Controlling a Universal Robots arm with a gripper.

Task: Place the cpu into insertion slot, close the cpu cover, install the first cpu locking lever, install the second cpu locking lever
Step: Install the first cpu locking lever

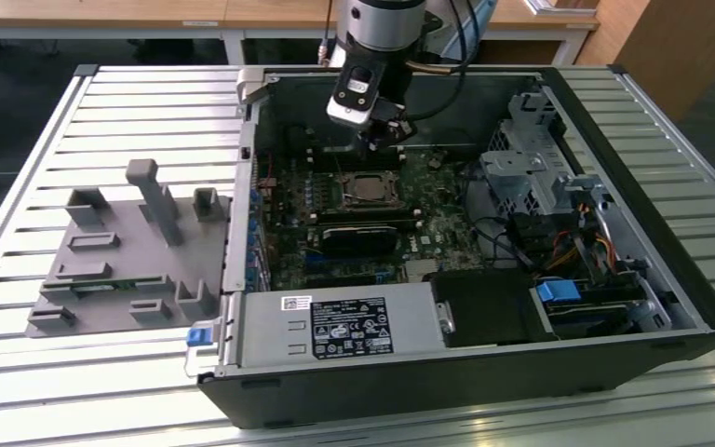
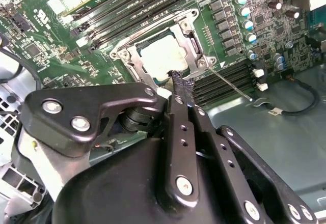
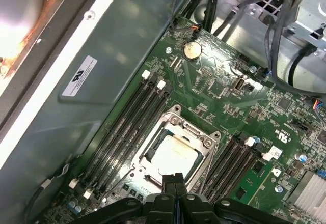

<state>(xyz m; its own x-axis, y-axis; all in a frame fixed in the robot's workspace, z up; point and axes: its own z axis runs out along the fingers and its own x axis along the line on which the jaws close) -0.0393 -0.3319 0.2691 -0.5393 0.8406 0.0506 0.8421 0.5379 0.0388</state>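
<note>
The cpu (image 1: 364,190) lies flat in the insertion slot (image 3: 149,148) on the green board, its silver top (image 3: 173,155) showing through the window of the cpu cover (image 3: 194,129). The cover (image 2: 191,36) lies down over the chip (image 2: 160,56). A thin metal locking lever (image 2: 232,85) sticks out from one corner of the socket over the memory slots, ending in a hooked handle. My gripper (image 1: 383,144) hangs just above the socket's far edge. Its black fingers are shut together with nothing visible between them in both wrist views (image 2: 182,84) (image 3: 174,179).
The open computer case (image 1: 655,279) rests on a slatted table. Long black memory slots (image 3: 127,127) flank the socket. A drive cage (image 1: 525,177) and cables (image 1: 557,247) fill the exterior view's right, the power supply (image 1: 332,328) the front. A grey fixture (image 1: 122,251) stands outside the case.
</note>
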